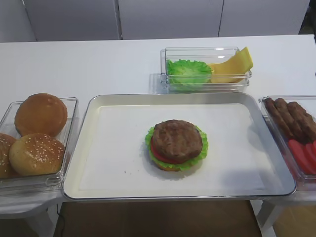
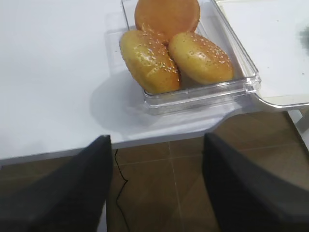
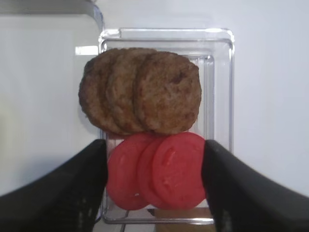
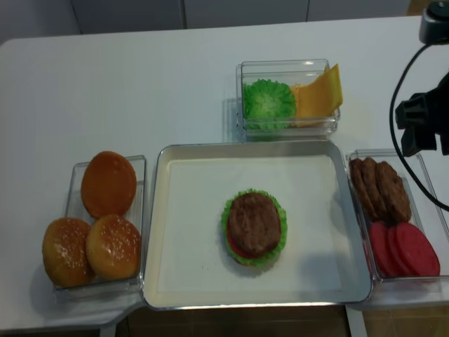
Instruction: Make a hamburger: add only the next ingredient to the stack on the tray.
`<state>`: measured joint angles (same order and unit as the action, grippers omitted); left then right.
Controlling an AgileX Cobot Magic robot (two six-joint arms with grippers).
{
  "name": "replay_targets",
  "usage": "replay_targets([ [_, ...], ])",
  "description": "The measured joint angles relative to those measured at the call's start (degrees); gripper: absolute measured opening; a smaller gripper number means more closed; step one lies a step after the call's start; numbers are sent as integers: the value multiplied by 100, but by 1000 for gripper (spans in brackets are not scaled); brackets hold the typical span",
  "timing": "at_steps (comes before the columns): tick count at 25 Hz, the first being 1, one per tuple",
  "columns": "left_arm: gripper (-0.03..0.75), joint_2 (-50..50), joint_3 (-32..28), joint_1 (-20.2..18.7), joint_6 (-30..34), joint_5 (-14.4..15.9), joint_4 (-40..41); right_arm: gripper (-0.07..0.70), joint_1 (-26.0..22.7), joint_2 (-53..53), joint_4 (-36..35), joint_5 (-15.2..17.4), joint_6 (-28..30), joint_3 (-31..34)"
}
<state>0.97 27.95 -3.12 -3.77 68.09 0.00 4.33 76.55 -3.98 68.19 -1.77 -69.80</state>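
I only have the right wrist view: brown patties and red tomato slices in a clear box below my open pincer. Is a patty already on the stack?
Observer: Yes. A round dark-brown meat patty lies on top of the stack on the cream-silver metal tray.
Operator: What shows beneath it?
Observer: A red tomato slice and frilly green lettuce peek out at its edges.
Operator: Where is the left pincer?
Observer: The left pincer hangs open and empty off the white table edge, near the clear plastic box of tan buns.
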Motion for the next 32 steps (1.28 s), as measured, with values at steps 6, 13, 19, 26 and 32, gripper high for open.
replay_targets([
  [6, 441, 0, 0, 0, 0, 0, 0, 460, 0, -973, -110, -37, 23, 1059],
  [13, 441, 0, 0, 0, 0, 0, 0, 460, 0, -2466, -156, 25, 23, 2066],
  [19, 441, 0, 0, 0, 0, 0, 0, 445, 0, -4019, -262, 236, 23, 2618],
  [26, 441, 0, 0, 0, 0, 0, 0, 428, -2, -5818, -271, 450, 23, 2933],
  [32, 441, 0, 0, 0, 0, 0, 0, 427, -2, -7077, -193, 490, 34, 3046],
])
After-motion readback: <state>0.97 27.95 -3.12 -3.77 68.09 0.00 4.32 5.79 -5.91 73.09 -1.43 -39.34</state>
